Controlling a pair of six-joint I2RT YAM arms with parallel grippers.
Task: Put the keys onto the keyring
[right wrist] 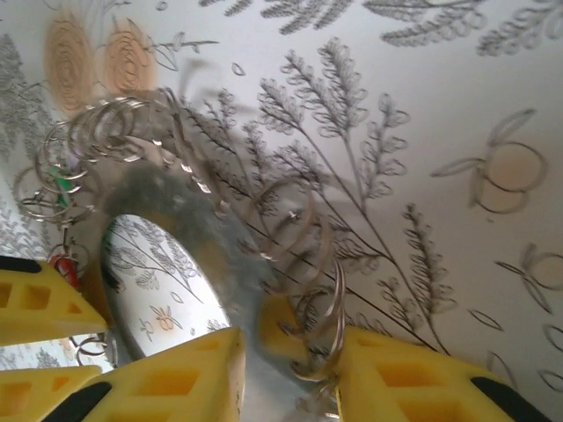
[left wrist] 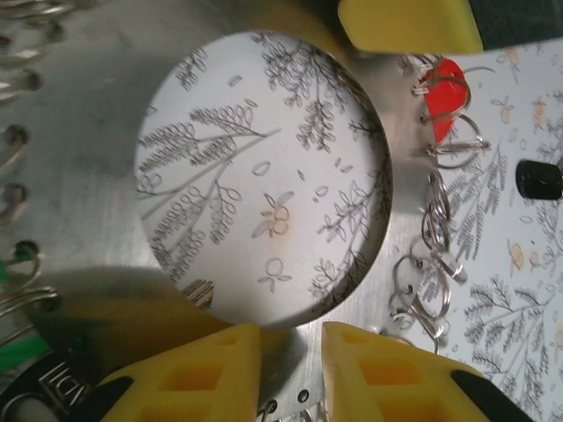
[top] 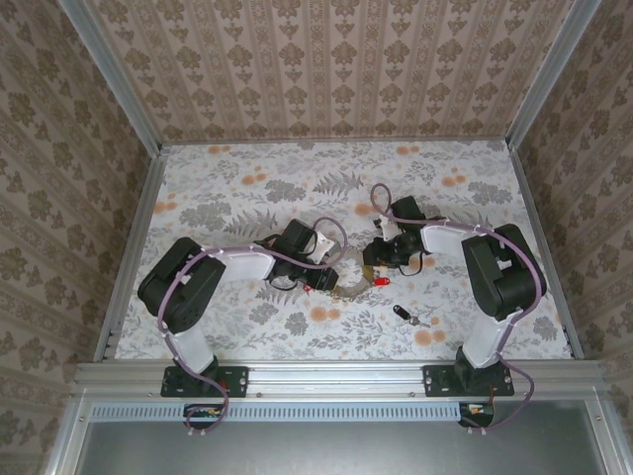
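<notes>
The keyring [top: 346,285] is a flat grey metal ring [left wrist: 97,202] with small wire loops hooked along its rim, held up between both grippers. My left gripper [left wrist: 290,369] has its yellow fingers close together at the near rim, with the band and small loops in the narrow gap. My right gripper [right wrist: 290,378] straddles the opposite rim [right wrist: 176,211], and a wire loop [right wrist: 330,325] presses against its right finger. A red key [left wrist: 444,92] hangs from a rim loop beside the right gripper's finger [left wrist: 405,22]. Green tags [left wrist: 13,352] hang on the left rim. A black key [top: 401,313] lies loose on the table.
The floral tabletop [top: 247,178] is walled by metal rails and patterned panels on three sides. Both arm bases are bolted to the front rail [top: 336,378]. The black key's head [left wrist: 538,178] lies just right of the keyring.
</notes>
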